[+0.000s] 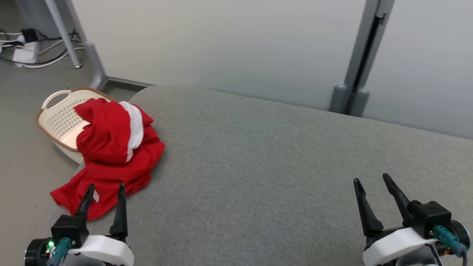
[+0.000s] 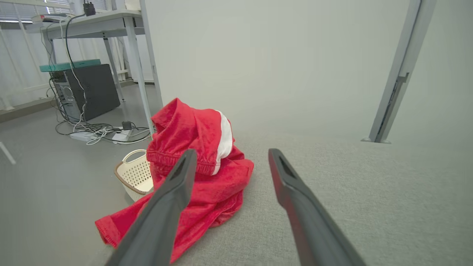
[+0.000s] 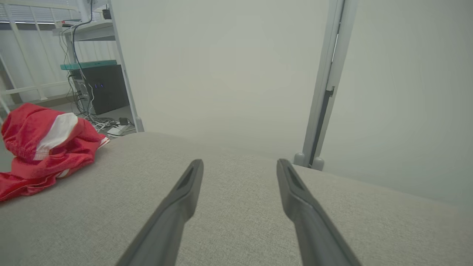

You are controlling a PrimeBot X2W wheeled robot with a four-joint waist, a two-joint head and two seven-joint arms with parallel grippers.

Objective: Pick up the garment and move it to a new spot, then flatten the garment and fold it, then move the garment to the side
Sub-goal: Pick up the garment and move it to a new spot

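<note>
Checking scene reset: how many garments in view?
1. A red garment lies heaped at the table's left edge, near the left gripper, with a basket beyond it. Others could be hidden under it.

Pale partition wall [image 1: 229, 44], grey floor [image 1: 22, 147], desk [image 2: 92, 22] over tangled cables [image 2: 99, 131] and a dark computer tower [image 2: 92, 90].

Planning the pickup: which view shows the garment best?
Head view: nearly the whole garment, crumpled at the surface's left edge. Left wrist view has a finger across it; right wrist view crops it.
</note>
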